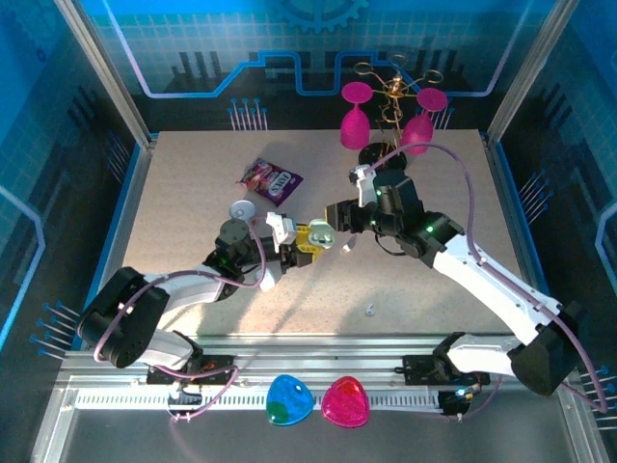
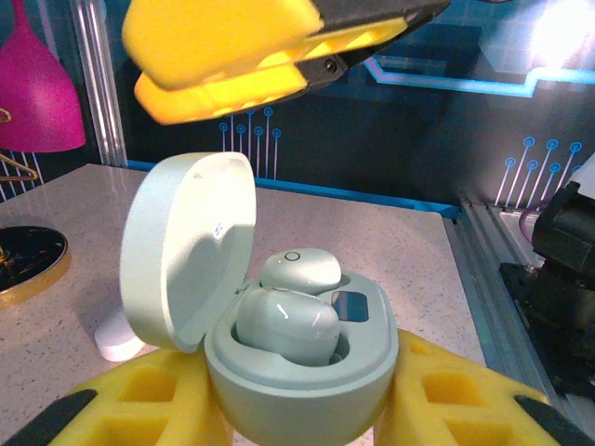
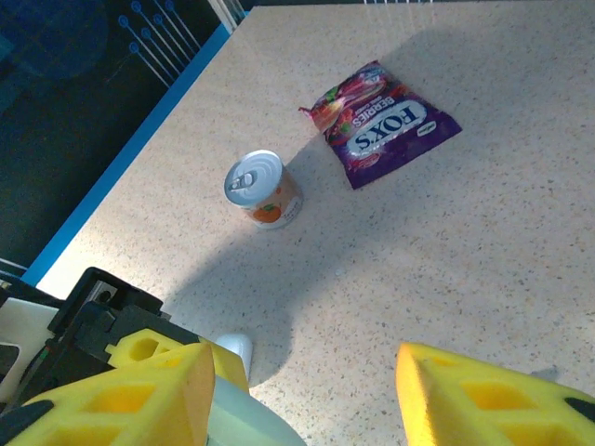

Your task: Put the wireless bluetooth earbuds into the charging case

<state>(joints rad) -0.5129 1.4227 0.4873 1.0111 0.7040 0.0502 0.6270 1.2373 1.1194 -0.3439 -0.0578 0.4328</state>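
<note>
Within the left pincer's (image 2: 297, 404) grip the open mint plastic case (image 2: 299, 376) seats both small pale earbuds (image 2: 284, 325); the parted, empty right pincer (image 3: 305, 390) above should shut it.

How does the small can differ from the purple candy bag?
The can stands upright; the candy bag lies flat. The can is round with a silver lid; the candy bag is purple and crinkled. Both rest on the table, apart.
</note>
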